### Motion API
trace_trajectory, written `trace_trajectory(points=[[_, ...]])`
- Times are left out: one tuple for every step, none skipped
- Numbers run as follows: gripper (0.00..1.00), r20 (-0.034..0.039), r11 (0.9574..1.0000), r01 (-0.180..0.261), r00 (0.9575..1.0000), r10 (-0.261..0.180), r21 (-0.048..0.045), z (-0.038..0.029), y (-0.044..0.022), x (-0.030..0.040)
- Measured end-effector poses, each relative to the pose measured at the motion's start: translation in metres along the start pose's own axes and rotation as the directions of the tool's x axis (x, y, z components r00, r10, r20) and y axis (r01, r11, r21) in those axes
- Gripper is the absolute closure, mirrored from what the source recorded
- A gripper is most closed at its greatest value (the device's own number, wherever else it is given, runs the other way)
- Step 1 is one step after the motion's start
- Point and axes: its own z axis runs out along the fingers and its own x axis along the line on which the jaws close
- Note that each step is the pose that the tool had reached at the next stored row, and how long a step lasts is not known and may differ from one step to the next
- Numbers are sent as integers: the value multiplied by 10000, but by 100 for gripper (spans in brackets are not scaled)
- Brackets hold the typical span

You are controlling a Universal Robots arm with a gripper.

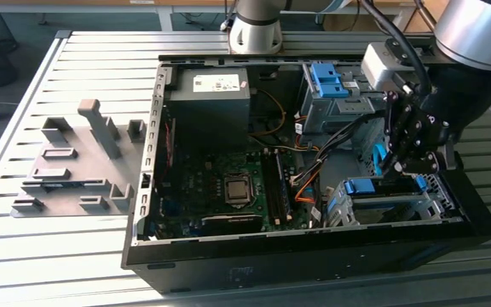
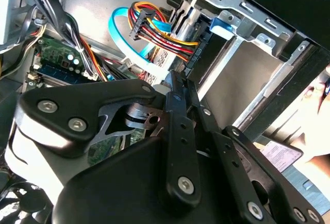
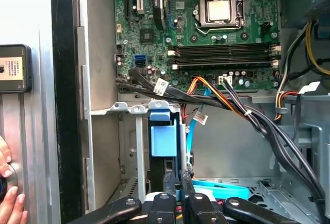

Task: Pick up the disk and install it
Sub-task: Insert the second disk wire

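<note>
Although most of its body is hidden, the disk shows as a blue carrier edge standing upright in the grey drive cage at the front corner of the open computer case, toward the exterior view's right. In the first wrist view the same blue carrier sits slotted between the cage's metal walls, just beside a light-blue data cable.

The claw hangs directly over the cage, its black linkages reaching down to the disk's upper edge. In the first wrist view the claw's fingertips stand close together at the carrier's near end, and they appear to pinch it, though the contact itself is partly hidden. In the second wrist view the black fingers point toward the cage, where a bundle of coloured power wires runs to a connector.

Further out, the green motherboard lies on the case floor, with a grey power-supply box toward the back and a second blue bracket atop the upper bay. The case rests on a slatted metal surface, where a grey fixture stands on the exterior view's left. A person's hand rests at the case's outer edge in the first wrist view.
</note>
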Motion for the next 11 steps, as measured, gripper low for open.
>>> trace_trajectory(points=[[84,0,10000,0,10000,0,0,8,-1,3],[84,1,10000,0,10000,0,-1,15,-2,6],[84,1,10000,1,10000,-1,-2,19,-5,9],[84,1,10000,3,10000,-3,-14,21,-10,9],[84,0,10000,8,10000,-8,-37,24,-17,9],[84,-1,10000,13,10000,-13,-55,27,-22,9],[84,-4,10000,15,10000,-15,-72,30,-26,9],[84,-4,10000,17,10000,-17,-86,34,-29,9],[84,-5,9999,17,10000,-18,-99,39,-31,9],[84,-6,9999,17,10000,-17,-102,43,-32,12],[84,-1,9999,17,10000,-17,-104,47,-34,18]])
